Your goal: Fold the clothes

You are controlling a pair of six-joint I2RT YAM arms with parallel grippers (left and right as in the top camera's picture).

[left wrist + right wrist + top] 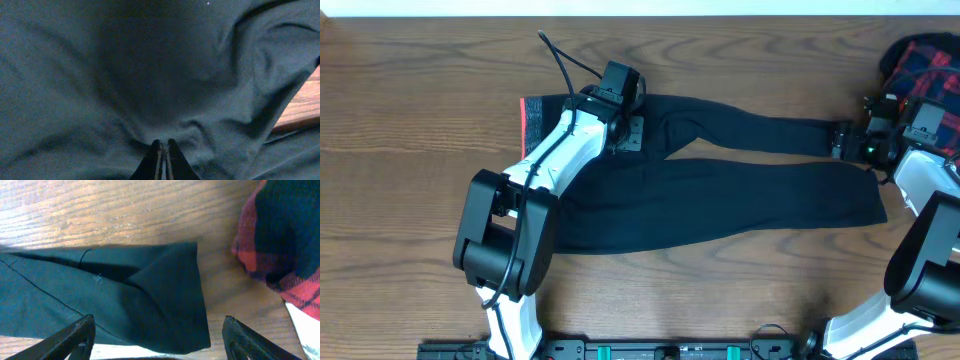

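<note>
The black trousers (720, 190) are laid flat across the middle of the worktop (420, 60). The waistband (532, 125), with its red edge, faces the left edge and both legs run out toward the right edge. The far leg is thinner and a bit rumpled. The near leg lies wide and smooth, and its hem stops short of the right edge.

The left claw (626, 135) is down on the seat area just past the waistband. From the left wrist view its fingers (163, 150) are pressed together, and the fabric puckers right at the tips. So it looks like it's pinching the trousers, though that view is pretty dark.

The right claw (159, 321) is spread wide open over the cuff (170, 295) of the far leg, gripping nothing. The cuff end is folded over on itself a little.

Room to move is plentiful. There's bare wood along the whole far edge, a big patch at the left edge and a strip along the near edge. The tight spot is the far right corner, where a red-and-black plaid garment (920, 60) sits close to the cuff but apart from it. A bit of white cloth (305, 325) is just beside it.
</note>
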